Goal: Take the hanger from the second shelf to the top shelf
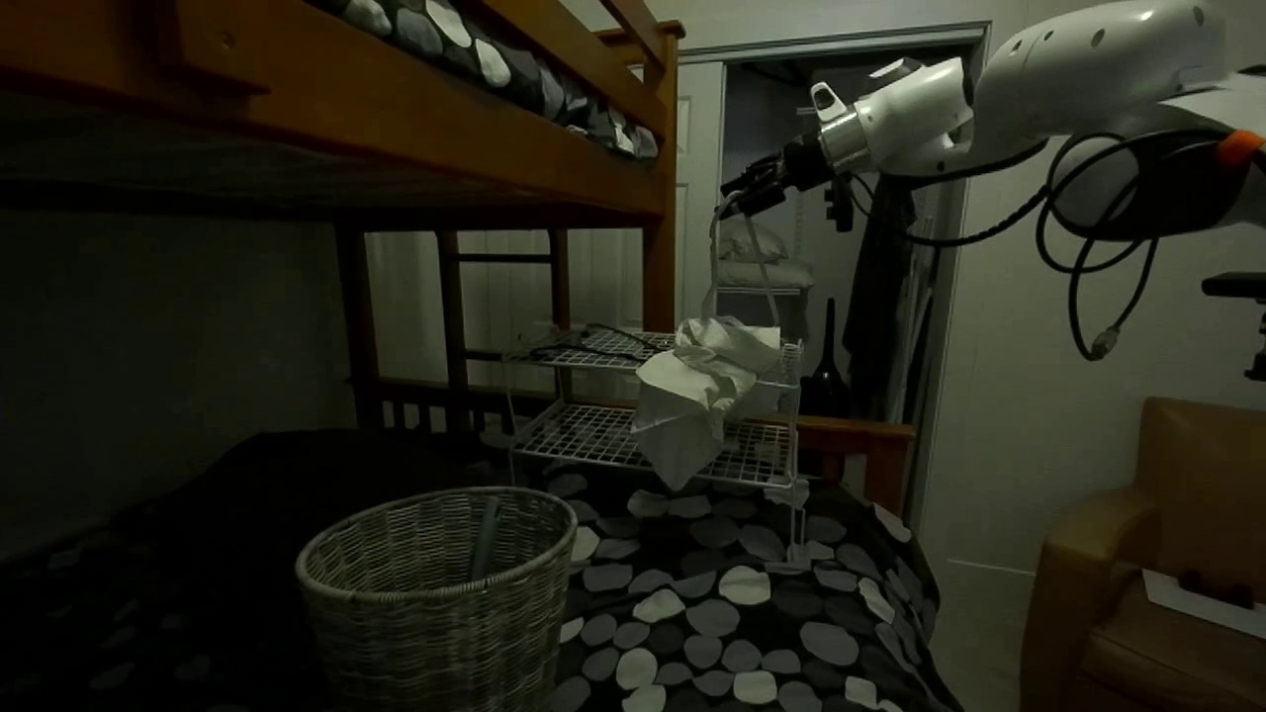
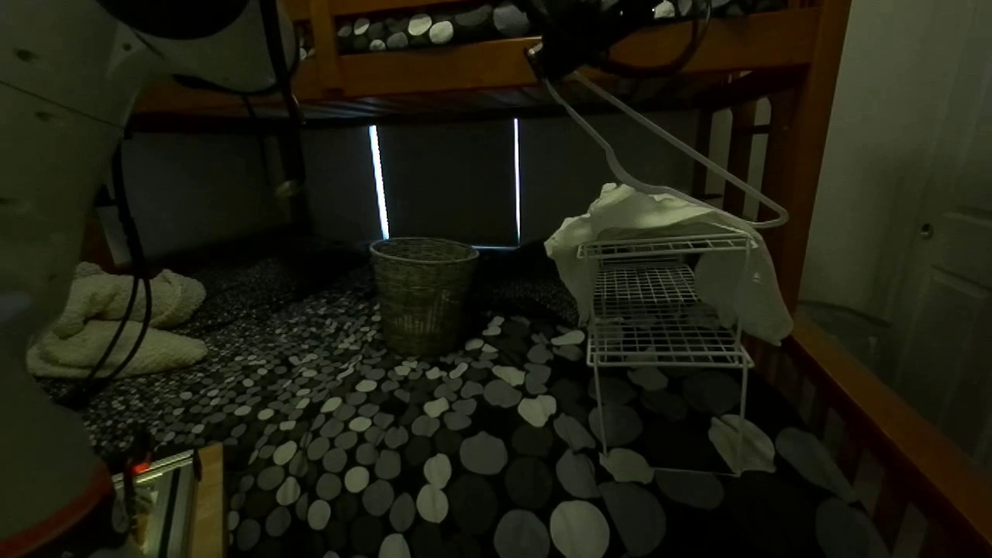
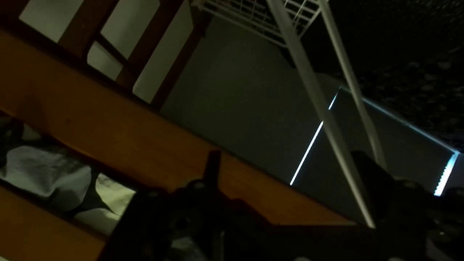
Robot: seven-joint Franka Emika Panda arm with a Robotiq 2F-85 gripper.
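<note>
A white hanger (image 1: 765,262) hangs tilted from my gripper (image 1: 742,195), above the white wire rack. It also shows in an exterior view (image 2: 673,142) and the wrist view (image 3: 319,98). In the wrist view my gripper's fingers (image 3: 288,156) stand wide apart, and the hanger's two strips pass either side of the right finger. The rack has a top shelf (image 1: 584,351) and a second shelf (image 1: 584,435). A white cloth (image 1: 702,376) lies over the top shelf and droops past its edges. The hanger's lower part meets the cloth; I cannot tell whether they are attached.
The wooden upper bunk rail (image 2: 434,70) is close to my gripper. A wicker basket (image 2: 425,298) stands on the spotted bedding beside the rack. A thin dark item (image 1: 584,349) lies on the top shelf. A brown armchair (image 1: 1088,554) stands at the side.
</note>
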